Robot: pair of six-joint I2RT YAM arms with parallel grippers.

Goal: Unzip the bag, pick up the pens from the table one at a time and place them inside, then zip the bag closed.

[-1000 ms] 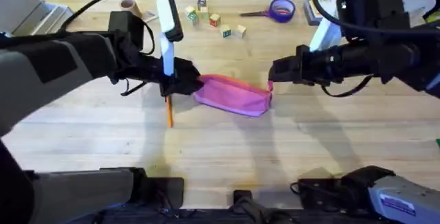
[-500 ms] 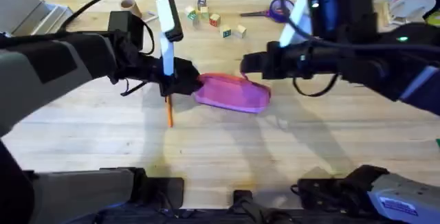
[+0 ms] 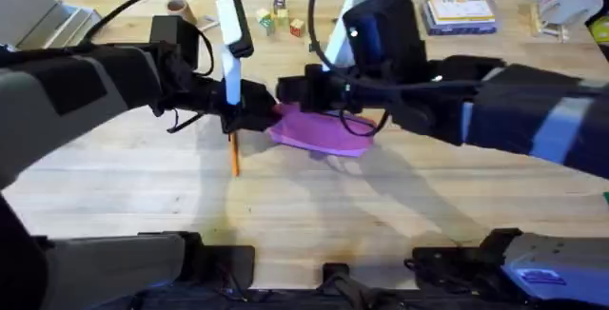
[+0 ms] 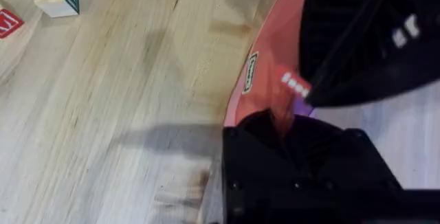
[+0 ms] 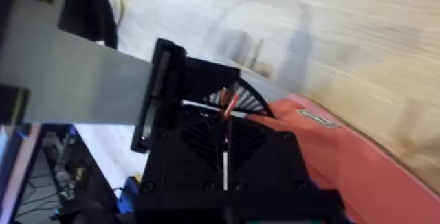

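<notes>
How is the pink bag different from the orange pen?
The bag is pink, wide and soft; the pen is orange, thin and stiff-looking. The bag lies partly under the right gripper, its left end at the left gripper; the pen lies loose, partly under that gripper. Both rest on the table.

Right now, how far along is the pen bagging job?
Early, at the zip stage. The left gripper is clamped on the near end of the pink bag, steadying it; the right gripper is at that same end, over the zip. An orange pen lies on the table, not yet packed.
</notes>
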